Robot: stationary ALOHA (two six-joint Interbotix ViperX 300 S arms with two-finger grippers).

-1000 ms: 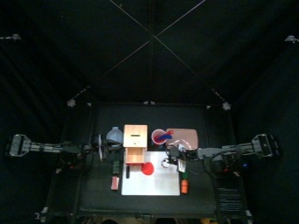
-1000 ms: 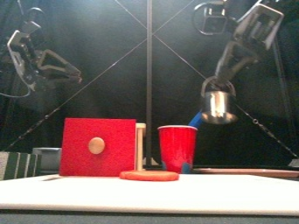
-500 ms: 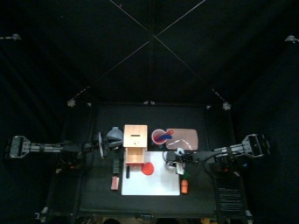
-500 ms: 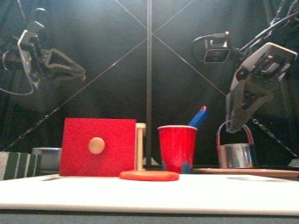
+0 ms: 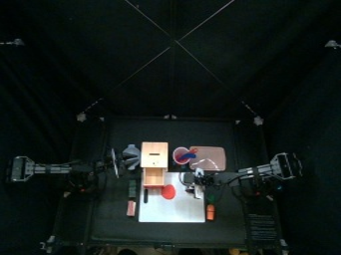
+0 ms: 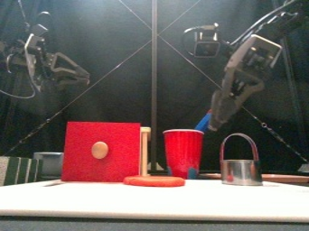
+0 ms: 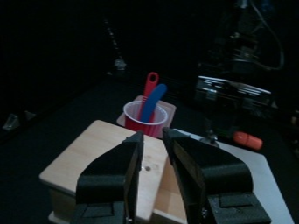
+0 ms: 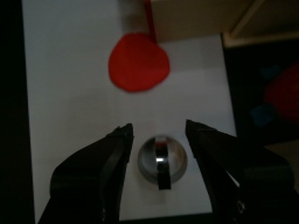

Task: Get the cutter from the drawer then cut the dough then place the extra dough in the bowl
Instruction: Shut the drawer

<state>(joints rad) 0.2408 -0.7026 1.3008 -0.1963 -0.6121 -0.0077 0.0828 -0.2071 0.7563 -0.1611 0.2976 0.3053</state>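
Note:
The round metal cutter (image 6: 241,161) stands upright on the white cutting board (image 6: 72,200), to the right of the flat red dough disc (image 6: 154,180). My right gripper (image 6: 225,101) hangs open just above the cutter and is not touching it. In the right wrist view the cutter (image 8: 163,163) sits between the spread jaws of the right gripper (image 8: 160,131), with the dough (image 8: 139,64) farther along the board. The wooden box with its red drawer front (image 6: 101,152) stands at the left. My left gripper (image 7: 152,144) hovers open over the box top (image 7: 100,157).
A red cup (image 6: 183,152) holding a blue knife (image 6: 208,120) stands behind the dough. The blue-grey bowl (image 5: 130,154) sits left of the box. A small red-pink block lies at the board's left edge (image 5: 132,207) and an orange toy at the right edge (image 5: 210,211).
My right gripper carried the cutter down onto the board, opened and let it go, then rose a little. The left arm has moved a little to the right.

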